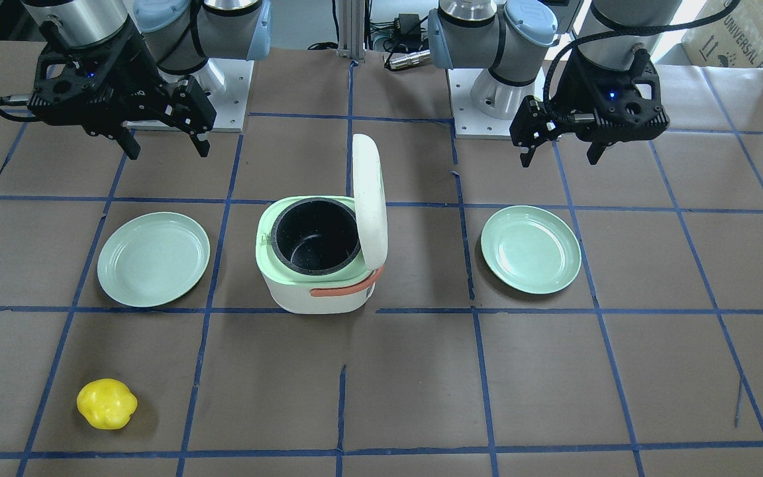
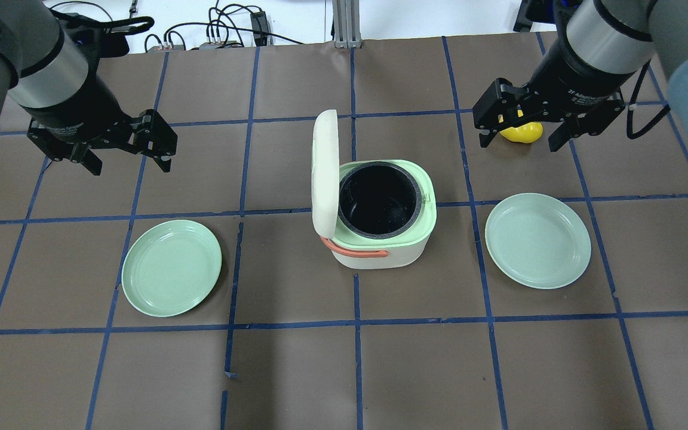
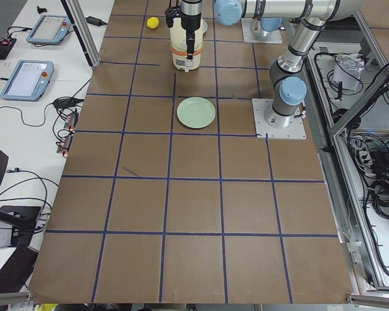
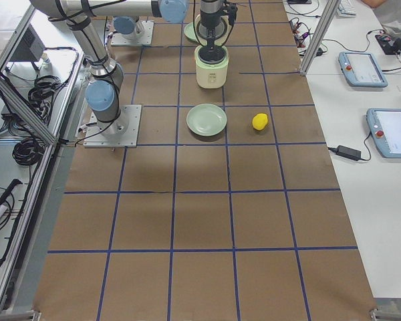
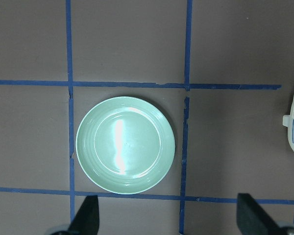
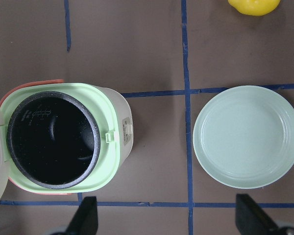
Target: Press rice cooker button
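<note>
Yellow fruit-like item (image 1: pixel 106 403) sat nearest the front camera, on the tabletop (image 1: pixel 421 397), out past the right gripper (image 1: pixel 168 151) on the side away from the robot base. Right gripper was open, fingers spread wide, nothing between them, hovering above the tabletop. A pale green plate (image 1: pixel 153 259) lay almost directly below it, slightly forward. Left gripper (image 1: pixel 560 158) was the same: open, empty, hovering, with a second green plate (image 1: pixel 530 249) below it and a bit forward. Rice cooker (image 1: pixel 302 295) stood on the tabletop between the two grippers, lower than both and touched by neither, roughly level with the plates. Its lid (image 1: pixel 369 199) stood upright and open on the left-gripper side, showing the empty dark inner pot (image 1: pixel 315 238). An orange handle (image 1: pixel 342 289) hung along the side facing away from the robot. In the right wrist view a small white latch tab (image 6: pixel 126 133) showed on the cooker's wall facing the right gripper's plate. I couldn't tell whether that was the button. Both plates were bare.
</note>
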Robot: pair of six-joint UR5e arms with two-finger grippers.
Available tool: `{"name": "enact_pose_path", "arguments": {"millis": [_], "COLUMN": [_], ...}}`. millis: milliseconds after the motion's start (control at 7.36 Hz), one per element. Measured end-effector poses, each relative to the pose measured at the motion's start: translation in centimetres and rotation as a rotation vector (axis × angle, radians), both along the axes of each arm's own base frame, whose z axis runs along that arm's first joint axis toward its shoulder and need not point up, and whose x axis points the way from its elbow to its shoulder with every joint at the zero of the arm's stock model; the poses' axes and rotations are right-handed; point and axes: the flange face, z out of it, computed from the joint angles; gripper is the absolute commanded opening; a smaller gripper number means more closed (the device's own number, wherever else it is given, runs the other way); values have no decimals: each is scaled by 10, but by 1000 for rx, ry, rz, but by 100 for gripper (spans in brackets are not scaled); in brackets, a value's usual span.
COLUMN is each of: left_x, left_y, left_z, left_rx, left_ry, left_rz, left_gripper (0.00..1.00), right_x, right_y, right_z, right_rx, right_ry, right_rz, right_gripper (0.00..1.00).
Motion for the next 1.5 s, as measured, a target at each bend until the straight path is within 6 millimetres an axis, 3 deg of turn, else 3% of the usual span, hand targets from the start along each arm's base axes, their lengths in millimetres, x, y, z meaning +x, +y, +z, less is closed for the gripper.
{"name": "enact_pose_path", "arguments": {"millis": [272,544,816,1223,1495], "left_x": [0,0,0,0,0], "left_y": [0,0,0,0,0], "left_z": [0,0,0,0,0], "left_rx": [0,0,0,0,0], "left_ry": [0,0,0,0,0], "left_rz": [0,0,0,0,0], "left_gripper": [100,100,100,100,100], "right_x": [0,0,1,4,2], "right_y": [-6,-29,-44,-33,-31], "right_z": [8,24,20,28,37], "right_rx": [-19,-5,75,66,27], "right_ry": [-1,-4,-22,-51,-29], "right_rz": [3,2,-1,5,7], "right_gripper": [100,99,97,90,95]}}
